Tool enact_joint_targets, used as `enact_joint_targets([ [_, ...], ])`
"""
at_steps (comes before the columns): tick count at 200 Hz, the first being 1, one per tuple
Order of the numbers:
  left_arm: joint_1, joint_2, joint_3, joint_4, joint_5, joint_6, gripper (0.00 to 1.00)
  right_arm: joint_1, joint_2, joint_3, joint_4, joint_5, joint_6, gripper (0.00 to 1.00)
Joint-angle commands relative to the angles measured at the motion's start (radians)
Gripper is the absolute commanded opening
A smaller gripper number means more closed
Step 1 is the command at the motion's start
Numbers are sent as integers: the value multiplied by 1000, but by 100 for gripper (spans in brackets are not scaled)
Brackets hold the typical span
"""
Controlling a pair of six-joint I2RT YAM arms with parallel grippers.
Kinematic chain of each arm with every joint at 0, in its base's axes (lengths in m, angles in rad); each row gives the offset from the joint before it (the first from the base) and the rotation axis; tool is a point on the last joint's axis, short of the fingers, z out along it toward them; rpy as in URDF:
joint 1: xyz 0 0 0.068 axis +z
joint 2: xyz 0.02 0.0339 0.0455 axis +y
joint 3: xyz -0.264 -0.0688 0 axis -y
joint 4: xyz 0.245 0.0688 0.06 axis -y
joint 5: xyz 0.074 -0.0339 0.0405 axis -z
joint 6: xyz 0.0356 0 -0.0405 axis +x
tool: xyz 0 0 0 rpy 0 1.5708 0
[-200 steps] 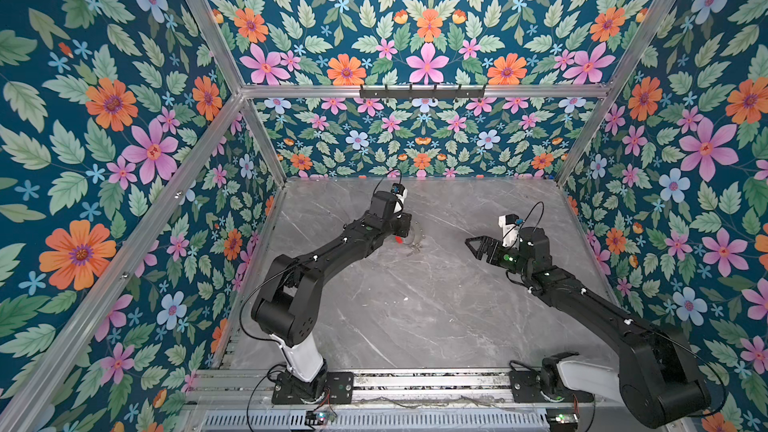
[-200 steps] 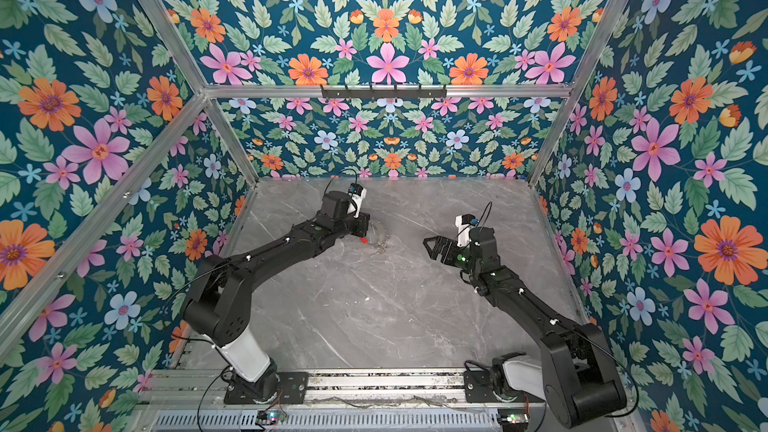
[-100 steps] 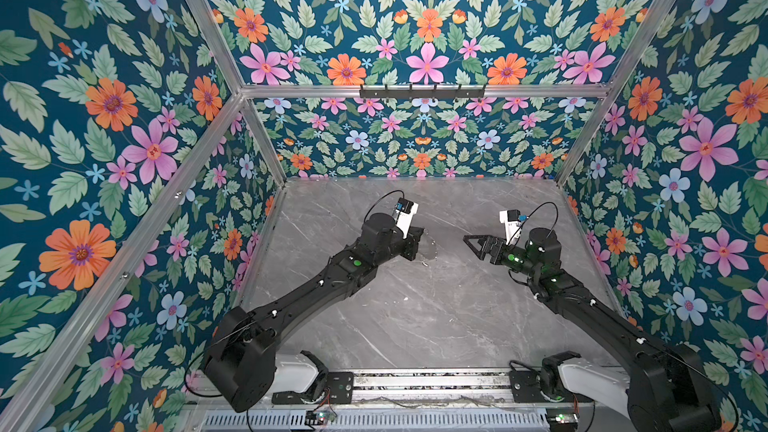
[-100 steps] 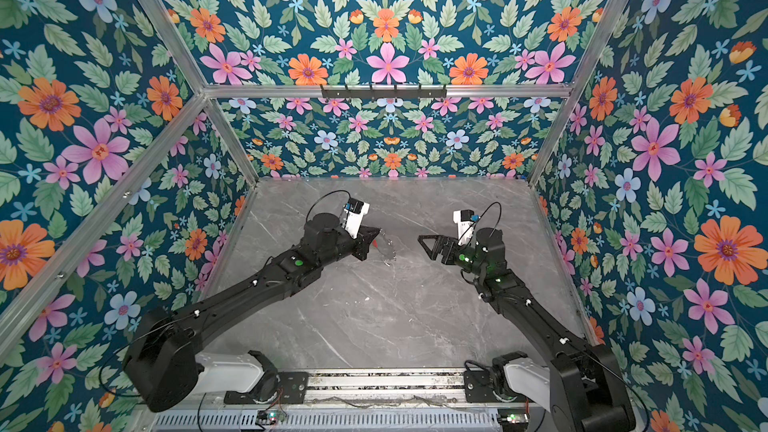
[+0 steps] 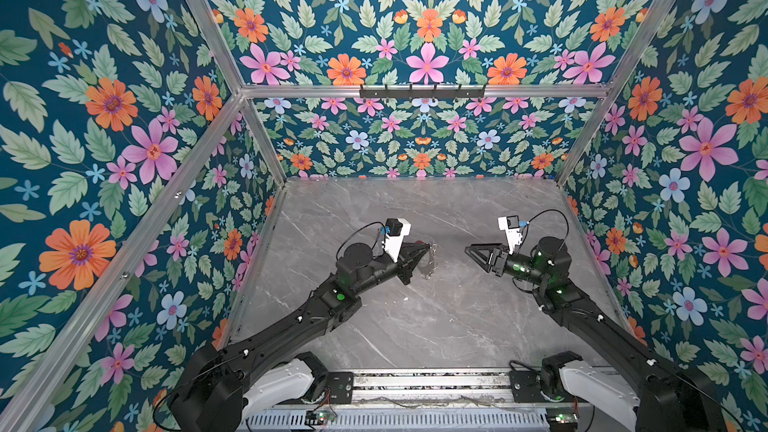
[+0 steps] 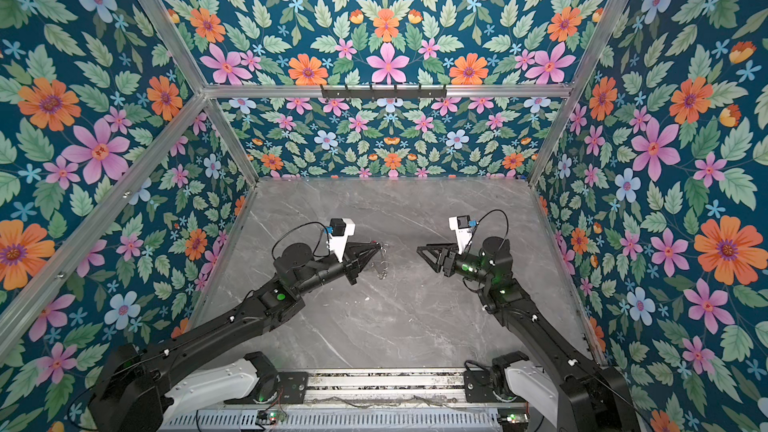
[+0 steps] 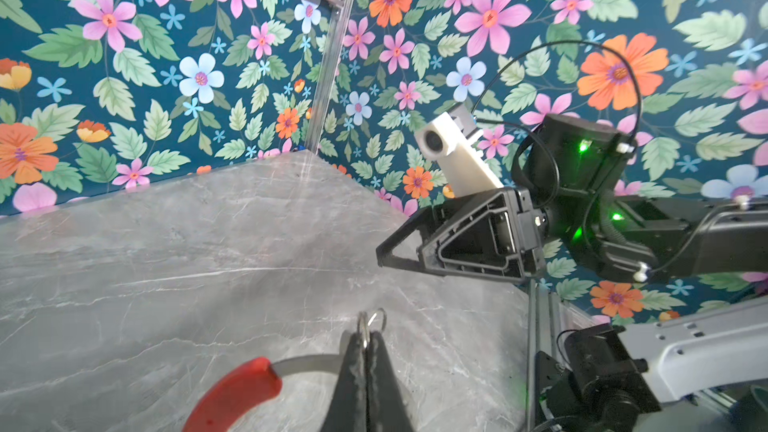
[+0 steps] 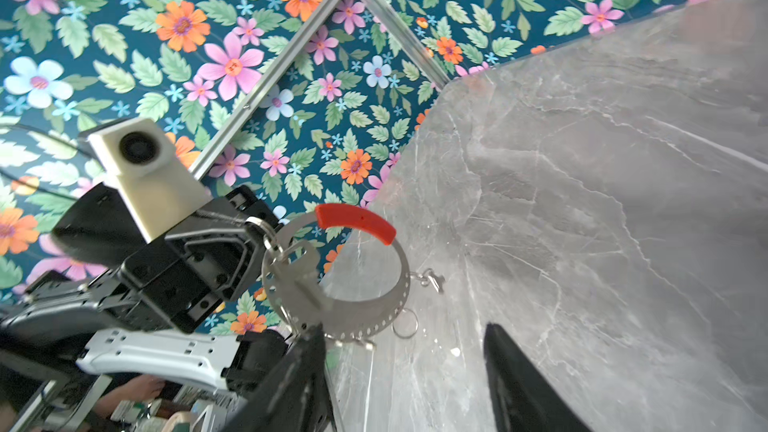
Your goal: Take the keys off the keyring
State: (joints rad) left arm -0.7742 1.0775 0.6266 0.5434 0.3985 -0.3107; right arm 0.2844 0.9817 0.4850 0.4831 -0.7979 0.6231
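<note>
- Both top views: the left gripper (image 5: pixel 428 247) (image 6: pixel 376 248) sits over the middle of the grey marble table (image 5: pixel 395 326), pointing right. Its jaws are pressed together at the tips.
- The keyring (image 5: pixel 429 263) (image 6: pixel 381 265) hangs from those tips as a faint grey hoop. It lies between the two grippers, touching the left one and well apart from the right one.
- The right gripper (image 5: pixel 471 255) (image 6: pixel 422 253) faces it from the right at similar height. The gap between its fingers is hard to judge here.
- Left wrist view: the left gripper (image 7: pixel 365 336) is clamped on the grey band of the keyring (image 7: pixel 307 365), with a small split ring (image 7: pixel 372 320) caught at the tips. The red sleeve (image 7: pixel 237 392) covers the arc beside the grip. The right gripper (image 7: pixel 382 255) is seen beyond, holding nothing.
- Right wrist view: the keyring (image 8: pixel 353 322) hangs upright from the left gripper (image 8: pixel 253 230), red sleeve (image 8: pixel 355 222) uppermost.
- The keys (image 8: pixel 432 278) are tiny silvery pieces dangling off the rim of the hoop. They are too small to count reliably.
- The right gripper (image 8: pixel 403 328) stands moderately wide. Its fingers (image 8: pixel 511 367) are empty and well apart from the hoop.
</note>
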Motion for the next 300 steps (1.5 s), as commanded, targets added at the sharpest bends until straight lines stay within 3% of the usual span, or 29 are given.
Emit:
enact_joint_targets([
  [1,-2,-1,11,112,108,-10,0,55,-52,1,48,-36,-95,65],
  [34,-14,24,47,117,239,-13,0,196,-105,62,-82,28,-232,63],
  [95,-38,1,61,98,330,-25,0,197,-204,78,-113,37,-234,56],
  [137,-53,-10,76,60,358,-19,0,199,-220,114,-122,-12,-220,48],
  [204,-60,-22,104,-30,389,32,0,201,-225,146,-130,-80,-208,43],
  [300,-61,-30,143,-112,446,82,0,275,-199,213,-272,-100,-306,50],
])
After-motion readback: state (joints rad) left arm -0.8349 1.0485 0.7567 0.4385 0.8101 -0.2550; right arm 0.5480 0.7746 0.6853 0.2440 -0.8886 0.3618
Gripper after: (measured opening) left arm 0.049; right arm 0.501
